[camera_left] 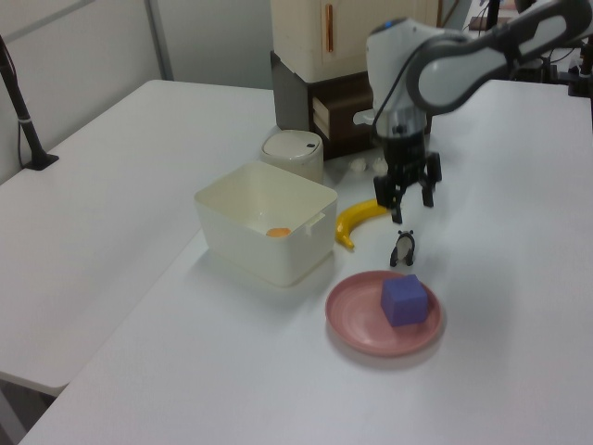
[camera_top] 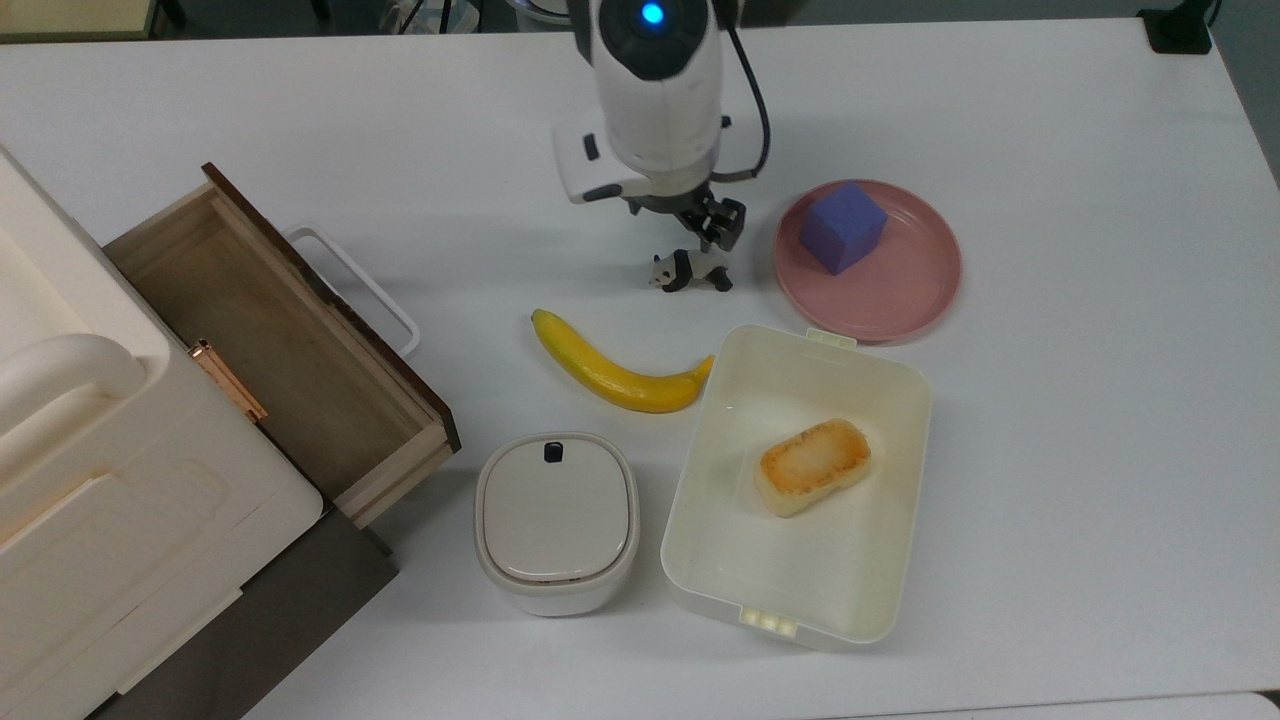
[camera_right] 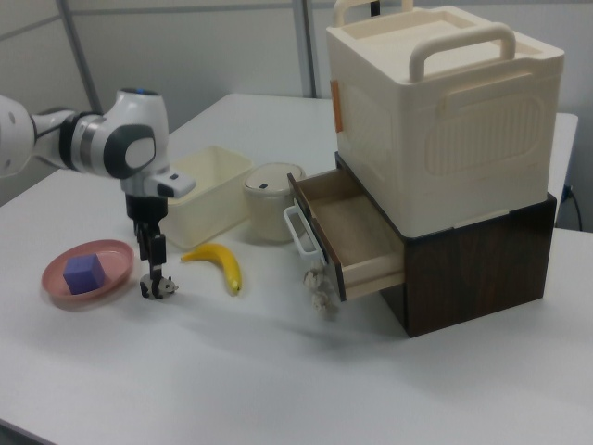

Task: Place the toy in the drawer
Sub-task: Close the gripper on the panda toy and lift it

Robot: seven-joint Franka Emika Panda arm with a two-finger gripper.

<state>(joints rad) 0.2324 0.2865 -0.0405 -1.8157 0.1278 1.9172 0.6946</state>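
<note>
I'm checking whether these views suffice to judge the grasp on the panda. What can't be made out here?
- Top view: the arm's white body hides most of the gripper, so its height above the panda figurine is unclear.
- Right view: the gripper overlaps the panda; contact can't be told.
- Left view: the drawer sits partly behind the arm; its inside is hidden.
- Top view: the cream storage box is cut off by the top view's left edge.

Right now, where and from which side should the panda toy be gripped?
Probably across the panda toy's narrow body, between head and rump, coming straight down. It stands on four legs, lengthwise across the top view, clear of the banana and plate. The open tool hangs just above.
</note>
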